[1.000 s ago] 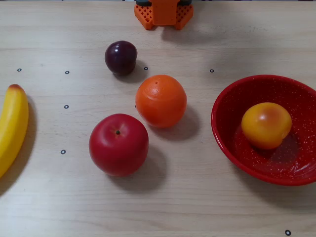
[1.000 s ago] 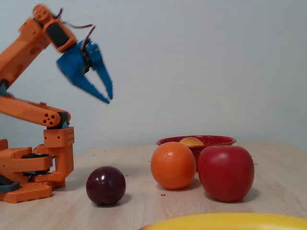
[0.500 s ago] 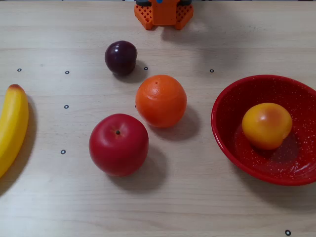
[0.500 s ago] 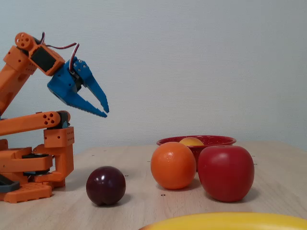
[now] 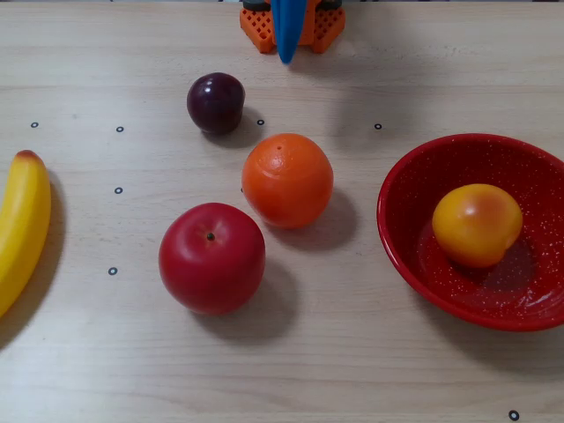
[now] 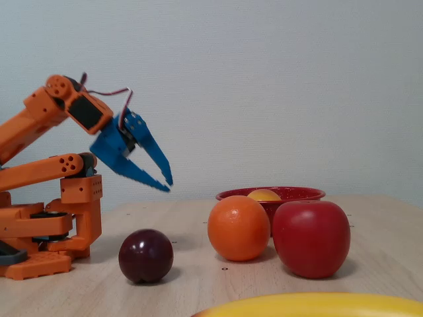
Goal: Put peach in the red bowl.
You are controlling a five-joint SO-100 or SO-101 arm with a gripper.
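Desk (image 5: 423, 53): pale wood-grain top w/ small black ring marks scattered over it. Arm (image 6: 39, 165): orange, base at the far edge in the top-down fixed view, at left in the side fixed view, folded low. Red bowl (image 5: 401, 229): wide, glossy, fine white speckles, at right edge of the top-down view; behind the fruit in the side view (image 6: 297, 193). Banana (image 5: 19, 225): yellow, reddish tip, along left edge, well apart from the rest. Apple (image 5: 211, 257): big, deep red, dark stem pit, just beside the orange (image 5: 287, 180), which has pitted skin and is uniformly orange. Pincer (image 6: 165, 182): blue, held in air above desk near the base, tips angled down toward the fruit side, fingers slightly apart, nothing between them; only a blue sliver shows top-down (image 5: 286, 55). Peach (image 5: 476, 225): sits inside the red bowl, right of centre, touching the bowl floor. Round, yellow-orange w/ reddish blush on top, soft sheen, smaller than the orange; in side view only its yellow top (image 6: 264, 195) peeks over the rim. Plum (image 5: 215, 102): dark purple, smallest, near arm base.
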